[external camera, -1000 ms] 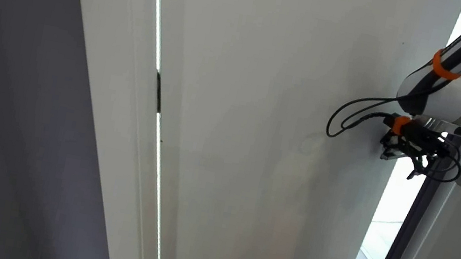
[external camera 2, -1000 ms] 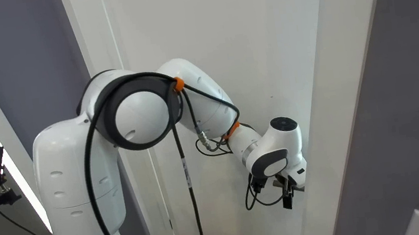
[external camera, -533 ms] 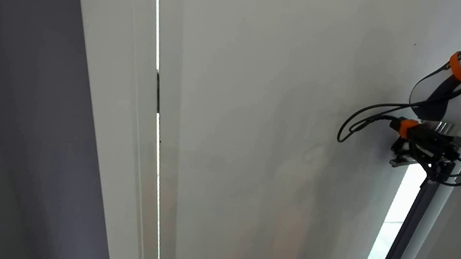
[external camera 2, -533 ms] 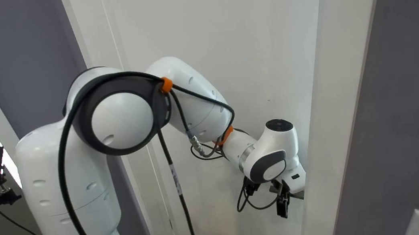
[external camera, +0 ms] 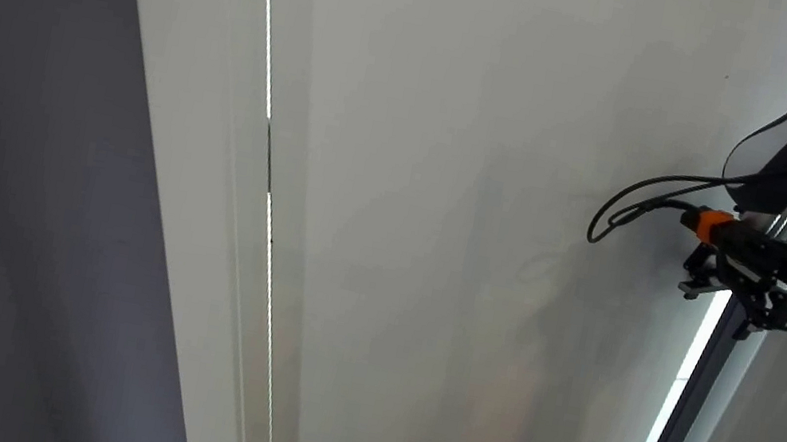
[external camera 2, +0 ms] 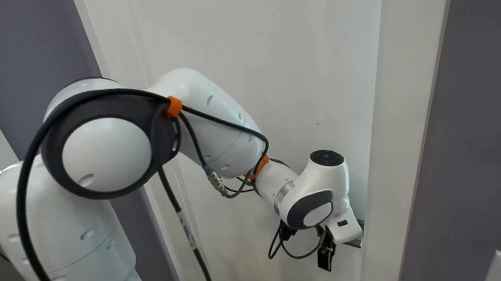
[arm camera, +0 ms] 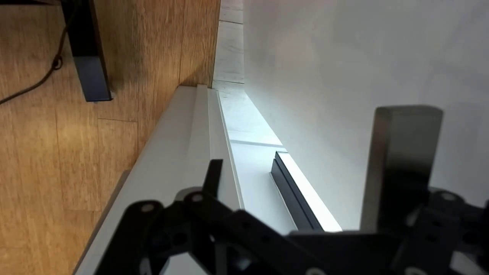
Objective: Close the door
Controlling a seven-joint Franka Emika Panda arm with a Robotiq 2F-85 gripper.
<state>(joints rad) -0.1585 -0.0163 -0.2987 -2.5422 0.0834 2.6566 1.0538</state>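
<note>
The wrist view has the door (arm camera: 317,68) filling its right side, with the gripper (arm camera: 310,164) at the door's gap-side edge, fingers (arm camera: 213,177) spread well apart; between them runs a lit gap (arm camera: 246,122). The fingertip on that picture's left shows against the white door frame (arm camera: 183,145). On the other side a silver block (arm camera: 407,152) stands in front of the door; I cannot tell what it belongs to, or whether the door is touched. In an exterior view the door is slightly ajar, a dark strip (external camera: 696,396) visible below the gripper.
</note>
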